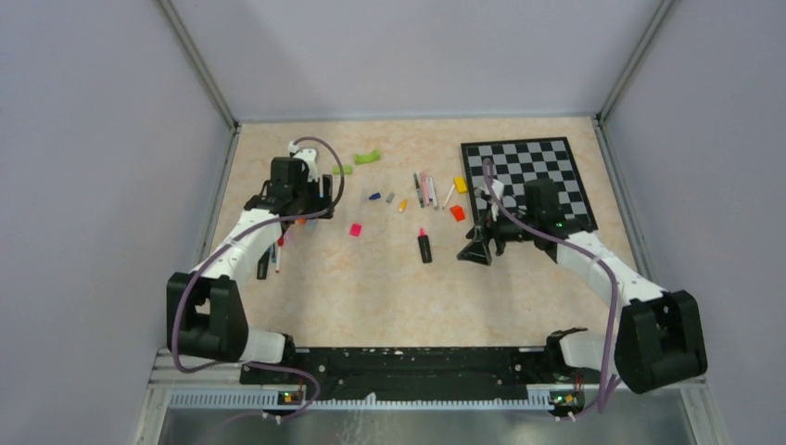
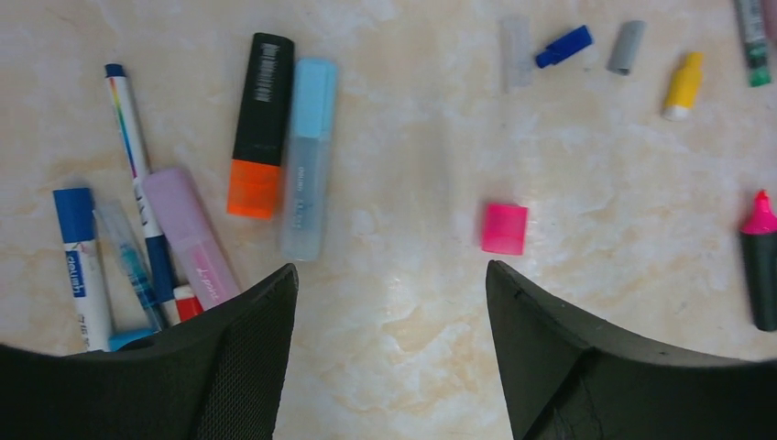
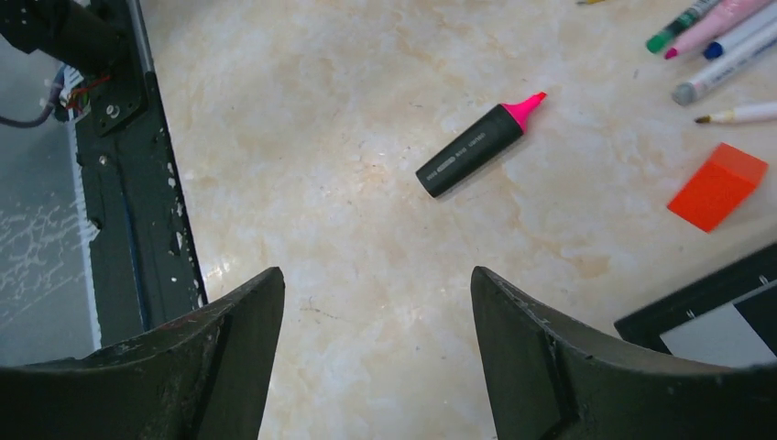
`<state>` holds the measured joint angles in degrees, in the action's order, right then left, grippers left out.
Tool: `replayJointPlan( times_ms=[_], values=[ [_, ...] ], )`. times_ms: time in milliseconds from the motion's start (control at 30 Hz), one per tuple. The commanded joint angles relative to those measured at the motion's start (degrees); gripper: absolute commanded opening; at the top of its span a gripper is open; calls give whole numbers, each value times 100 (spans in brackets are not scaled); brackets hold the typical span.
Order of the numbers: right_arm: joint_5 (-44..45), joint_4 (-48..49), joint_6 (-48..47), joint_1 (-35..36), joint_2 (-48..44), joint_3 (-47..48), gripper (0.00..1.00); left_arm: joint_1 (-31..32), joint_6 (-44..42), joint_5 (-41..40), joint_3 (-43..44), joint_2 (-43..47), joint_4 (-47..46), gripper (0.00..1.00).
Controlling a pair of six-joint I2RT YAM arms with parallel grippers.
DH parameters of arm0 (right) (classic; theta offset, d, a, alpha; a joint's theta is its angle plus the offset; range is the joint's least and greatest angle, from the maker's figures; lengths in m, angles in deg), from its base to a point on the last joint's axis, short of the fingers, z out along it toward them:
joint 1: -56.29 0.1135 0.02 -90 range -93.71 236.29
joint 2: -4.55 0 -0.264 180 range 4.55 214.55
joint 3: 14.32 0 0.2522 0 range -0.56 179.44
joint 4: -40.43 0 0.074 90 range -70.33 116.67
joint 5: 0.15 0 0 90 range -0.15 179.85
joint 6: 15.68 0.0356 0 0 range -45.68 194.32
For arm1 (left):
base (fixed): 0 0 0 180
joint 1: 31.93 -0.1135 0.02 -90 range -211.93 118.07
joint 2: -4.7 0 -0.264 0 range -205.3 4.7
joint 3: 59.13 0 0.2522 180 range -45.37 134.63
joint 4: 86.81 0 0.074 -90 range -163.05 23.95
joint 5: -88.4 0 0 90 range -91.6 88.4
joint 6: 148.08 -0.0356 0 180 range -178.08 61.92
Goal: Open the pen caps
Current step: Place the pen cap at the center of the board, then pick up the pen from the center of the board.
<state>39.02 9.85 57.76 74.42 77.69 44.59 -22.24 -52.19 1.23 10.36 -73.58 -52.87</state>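
Note:
My left gripper (image 1: 298, 215) (image 2: 392, 275) is open and empty above bare table. Left of it lies a cluster of capped pens: a black highlighter with an orange cap (image 2: 259, 124), a light blue highlighter (image 2: 308, 156), a lilac one (image 2: 191, 234) and a white marker with a blue cap (image 2: 81, 266). Loose caps lie to its right: pink (image 2: 505, 228), blue (image 2: 563, 46), grey (image 2: 626, 47), yellow (image 2: 683, 85). My right gripper (image 1: 476, 252) (image 3: 377, 275) is open and empty, near an uncapped black highlighter with a pink tip (image 3: 478, 144) (image 1: 424, 247).
A checkerboard mat (image 1: 528, 176) lies at the back right. An orange block (image 3: 717, 186) and a yellow block (image 1: 461, 184) sit beside it, next to several thin pens (image 1: 426, 190). Green curved pieces (image 1: 368, 157) lie at the back. The black base rail (image 3: 137, 211) borders the near edge.

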Motion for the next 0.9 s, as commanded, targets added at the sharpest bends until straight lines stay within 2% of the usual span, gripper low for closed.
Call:
replayJointPlan(
  times_ms=[0, 233, 500, 867],
  values=[
    [-887, 665, -7, -597, -615, -515, 72, -365, -282, -83, 329, -437, -369, 76],
    [-968, 676, -143, -741, -610, -563, 71, -902, -606, 381, 780, -1333, -424, 64],
    [-994, 648, -216, -756, -571, -594, 71, -1440, -974, 864, 1085, -1920, -447, 51],
    [-1052, 576, -252, -766, -443, -546, 71, -1531, -1086, 1219, 1472, -2583, -157, 47]
  ],
)
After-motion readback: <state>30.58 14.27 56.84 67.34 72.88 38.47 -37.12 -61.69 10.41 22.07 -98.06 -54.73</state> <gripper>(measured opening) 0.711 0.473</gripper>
